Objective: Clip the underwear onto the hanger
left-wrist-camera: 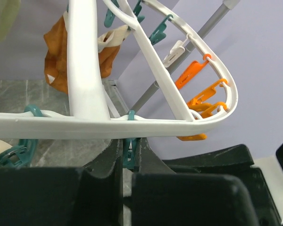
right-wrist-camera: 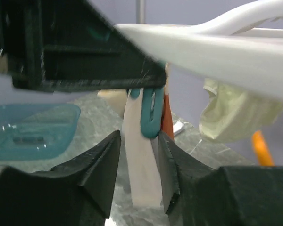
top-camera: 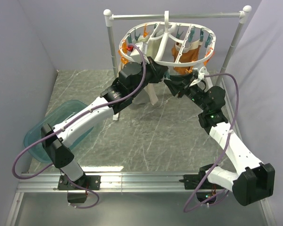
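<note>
- The small cream-beige cloth underwear (right-wrist-camera: 142,179) hangs as a narrow strip under the front rim of the hanger, clear of the counter. The overhead view shows it between my two arms.
- Its upper end shows at a teal plastic peg (right-wrist-camera: 150,128). I cannot tell whether the peg's jaws bite the cloth, or whether they touch it at all.
- My right gripper (right-wrist-camera: 139,136) is below that peg, fingers moderately parted. The strip shows in the gap, with a slim space on one side. I cannot tell if the other finger touches it.
- My left gripper (left-wrist-camera: 128,148) reaches in from the opposite side and is pinched narrow on the upper part of the teal plastic peg, just under the rim.
- The white plastic oval ring hanger (left-wrist-camera: 61,125) crosses directly above my left fingers, with a broad cross bar rising from it.
- Orange plastic pegs (left-wrist-camera: 195,75) dangle along the curved far end of the ring.
- Rust-orange garments (top-camera: 186,63) hang from the ring, and a pale cream garment (right-wrist-camera: 231,113) hangs near them.
- The hanger hangs from a silver metal rail (top-camera: 179,16) with white knobs.
- A translucent teal plastic tub (top-camera: 35,136) sits at the left of the grey-green marbled counter (top-camera: 146,136), well apart from the underwear.
</note>
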You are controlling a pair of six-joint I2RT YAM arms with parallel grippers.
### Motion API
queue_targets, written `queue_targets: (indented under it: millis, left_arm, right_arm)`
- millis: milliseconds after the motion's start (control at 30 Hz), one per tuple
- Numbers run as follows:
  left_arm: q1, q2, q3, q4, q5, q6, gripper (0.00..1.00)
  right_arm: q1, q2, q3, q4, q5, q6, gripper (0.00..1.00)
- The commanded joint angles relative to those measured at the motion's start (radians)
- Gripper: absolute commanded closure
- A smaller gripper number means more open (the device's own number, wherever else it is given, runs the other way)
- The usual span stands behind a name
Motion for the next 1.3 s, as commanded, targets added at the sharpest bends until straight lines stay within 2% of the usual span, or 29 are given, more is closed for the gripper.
queue_targets:
  millis: [0, 167, 200, 267, 333, 367, 400, 467, 500, 767, 900, 1067, 1267]
  left_arm:
    - [0.012, -0.006, 0.013, 0.077, -0.006, -0.011, 1.0]
    - [0.016, 0.0, 0.025, 0.054, -0.012, -0.029, 1.0]
    - [0.018, 0.0, 0.025, 0.051, -0.007, -0.043, 1.0]
    - [0.022, -0.003, 0.026, 0.048, -0.004, -0.055, 1.0]
    - [0.027, -0.003, 0.026, 0.051, 0.007, -0.068, 1.0]
    - [0.027, -0.005, 0.034, 0.048, 0.011, -0.072, 1.0]
    - [0.03, -0.005, 0.037, 0.045, 0.02, -0.08, 1.0]
    - [0.03, -0.003, 0.046, 0.04, 0.03, -0.088, 1.0]
    - [0.032, -0.003, 0.048, 0.034, 0.033, -0.097, 1.0]
    - [0.033, 0.003, 0.074, 0.016, 0.042, -0.138, 1.0]
    - [0.035, 0.008, 0.079, 0.016, 0.05, -0.152, 1.0]
    - [0.039, 0.008, 0.082, 0.016, 0.06, -0.155, 1.0]
    - [0.042, 0.003, 0.08, 0.016, 0.073, -0.166, 1.0]
  right_arm:
    - [-0.004, -0.054, -0.028, -0.041, -0.037, -0.063, 0.54]
    - [-0.041, -0.092, -0.07, -0.146, -0.088, -0.169, 0.47]
    - [-0.042, -0.097, -0.082, -0.16, -0.091, -0.208, 0.4]
    - [-0.042, -0.111, -0.142, -0.156, -0.083, -0.238, 0.35]
    - [-0.042, -0.119, -0.206, -0.052, -0.065, -0.249, 0.33]
    - [-0.041, -0.12, -0.288, 0.0, -0.062, -0.255, 0.32]
    - [-0.039, -0.119, -0.33, 0.116, -0.059, -0.266, 0.29]
    - [-0.038, -0.102, -0.428, 0.217, -0.066, -0.284, 0.2]
    - [-0.035, -0.091, -0.45, 0.294, -0.065, -0.322, 0.19]
    - [0.028, 0.019, -0.587, 0.547, 0.024, -0.534, 0.18]
    - [0.135, 0.076, -0.646, 0.701, 0.074, -0.689, 0.18]
    - [0.191, 0.174, -0.642, 0.759, 0.111, -0.79, 0.16]
    - [0.197, 0.251, -0.616, 0.852, 0.131, -0.871, 0.15]
